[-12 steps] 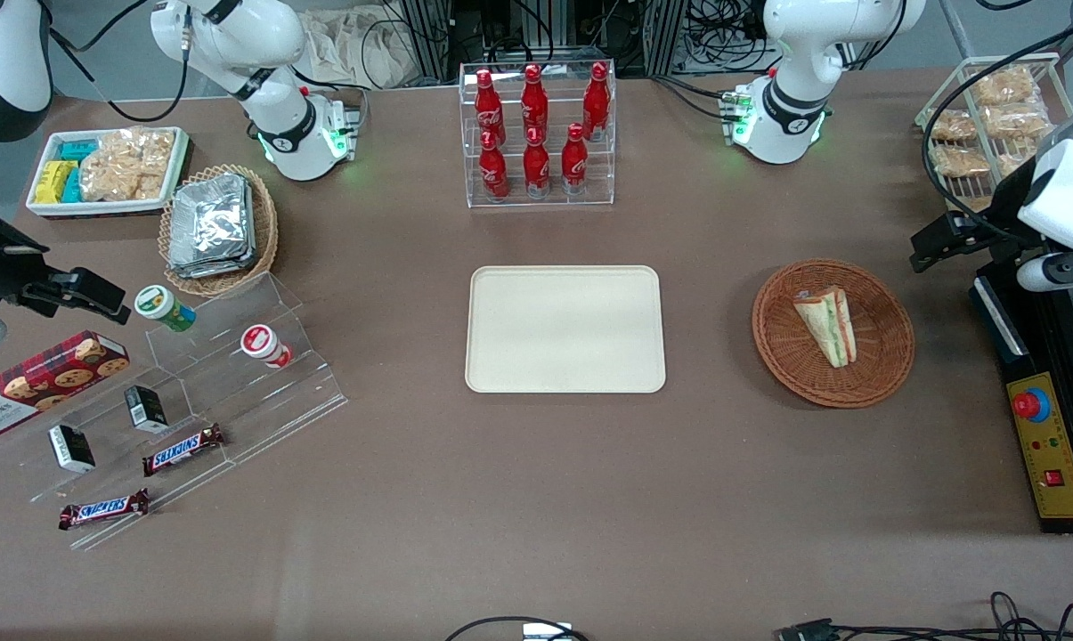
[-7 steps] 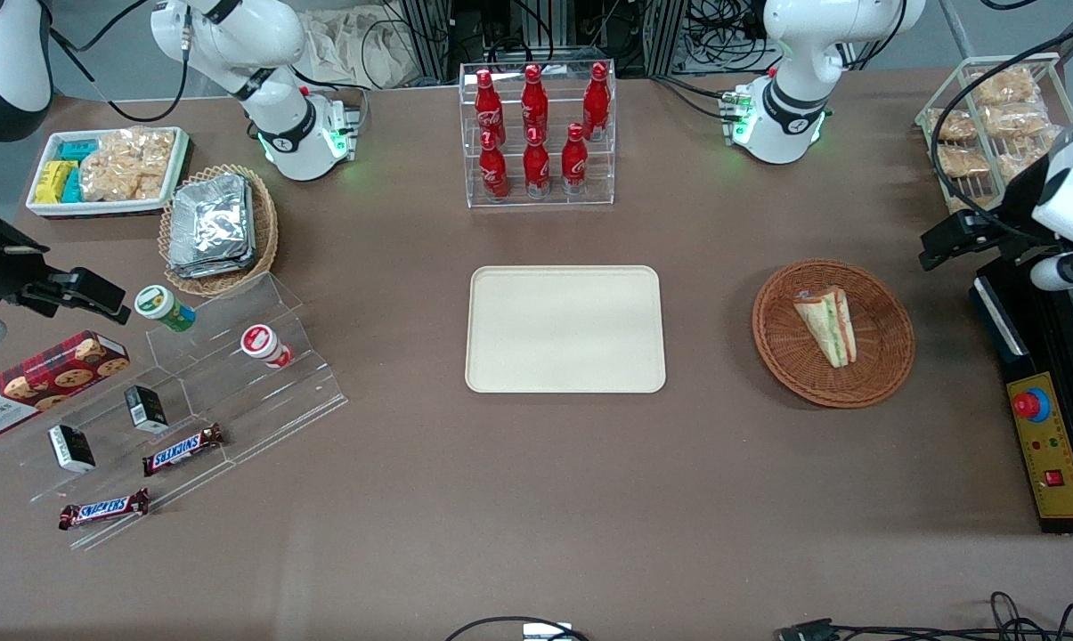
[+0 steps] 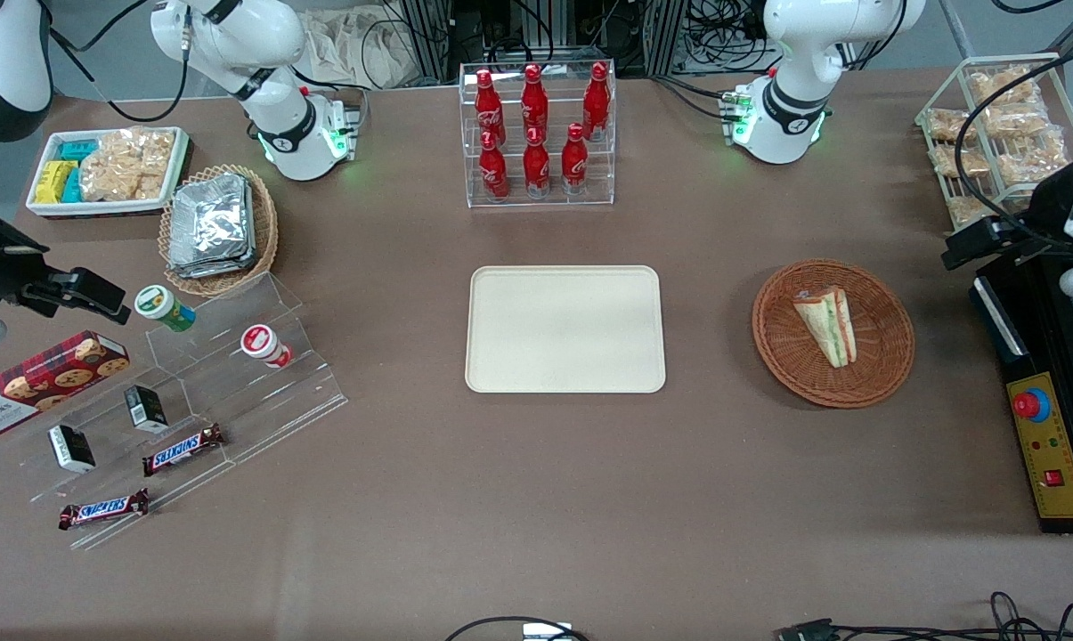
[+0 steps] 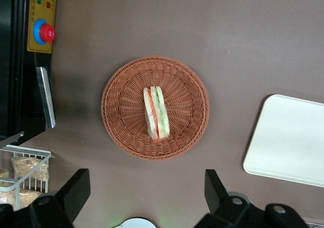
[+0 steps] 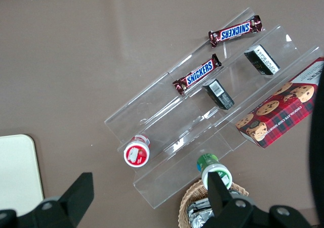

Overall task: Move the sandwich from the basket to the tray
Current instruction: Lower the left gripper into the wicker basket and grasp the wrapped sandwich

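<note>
The sandwich (image 3: 826, 324), a wrapped wedge with green and red-orange stripes, lies in the round reddish-brown wicker basket (image 3: 883, 356). The empty cream tray (image 3: 564, 329) lies on the table beside the basket, toward the parked arm's end. My left gripper (image 3: 977, 242) hangs above the table beside the basket, toward the working arm's end, apart from it. In the left wrist view the gripper (image 4: 145, 190) is open and empty, its dark fingers (image 4: 76, 190) spread wide, with the basket (image 4: 116, 111), the sandwich (image 4: 156, 112) and a part of the tray (image 4: 288, 139) below.
A black control box with a red button (image 3: 1031, 405) and a wire rack of snack bags (image 3: 990, 133) stand close to the gripper. A clear rack of red bottles (image 3: 536, 133) stands farther from the camera than the tray. A clear stepped stand with snacks (image 3: 189, 401) sits toward the parked arm's end.
My left gripper has drifted sideways away from the basket, toward the working arm's end of the table. The sandwich, basket and tray have not moved.
</note>
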